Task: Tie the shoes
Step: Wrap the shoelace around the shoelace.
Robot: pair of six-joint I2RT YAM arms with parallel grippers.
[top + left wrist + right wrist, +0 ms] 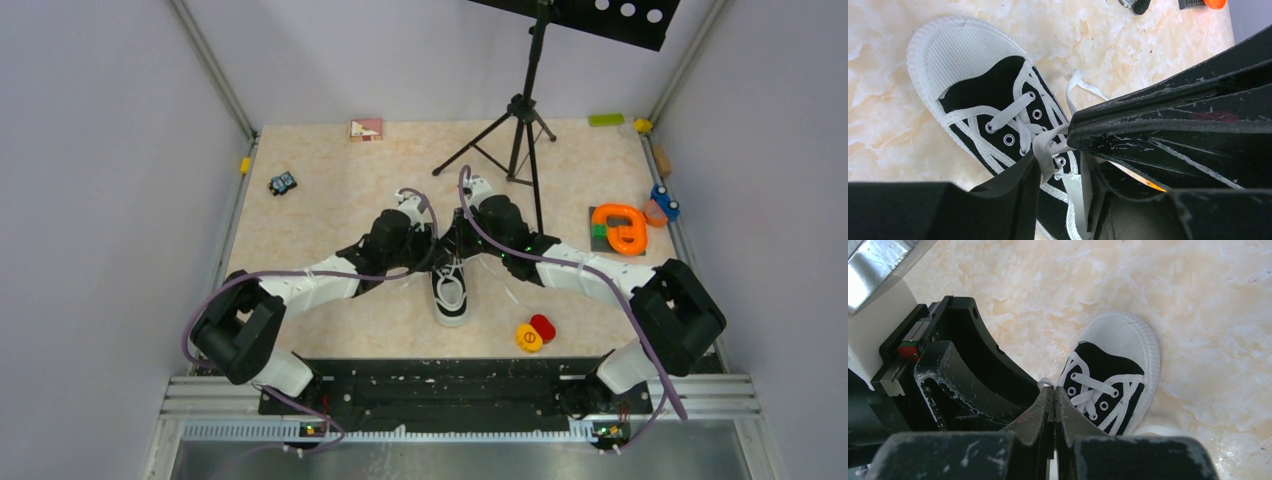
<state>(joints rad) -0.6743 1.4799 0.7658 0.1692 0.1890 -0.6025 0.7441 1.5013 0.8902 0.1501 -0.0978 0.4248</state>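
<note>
The small black sneaker [452, 298] with white toe cap lies mid-table, toe toward the arm bases. It also shows in the left wrist view [983, 95] and the right wrist view [1115, 375]. Both grippers meet over its laced part. My right gripper [1054, 390] is shut, with a bit of white lace [1045, 382] pinched at its tips. My left gripper [1060, 185] is open, its fingers astride a white lace loop [1043, 150] that rests against the left finger [1013, 195]. The right gripper's black body [1173, 130] crowds in from the right. One loose lace end [1083, 85] lies on the table.
A black tripod stand [520, 130] rises just behind the grippers. An orange toy on a dark tile [620, 228] sits at the right, red and yellow discs [535, 333] near the shoe's right. A small toy car [283, 183] and a block [366, 129] lie at the back left.
</note>
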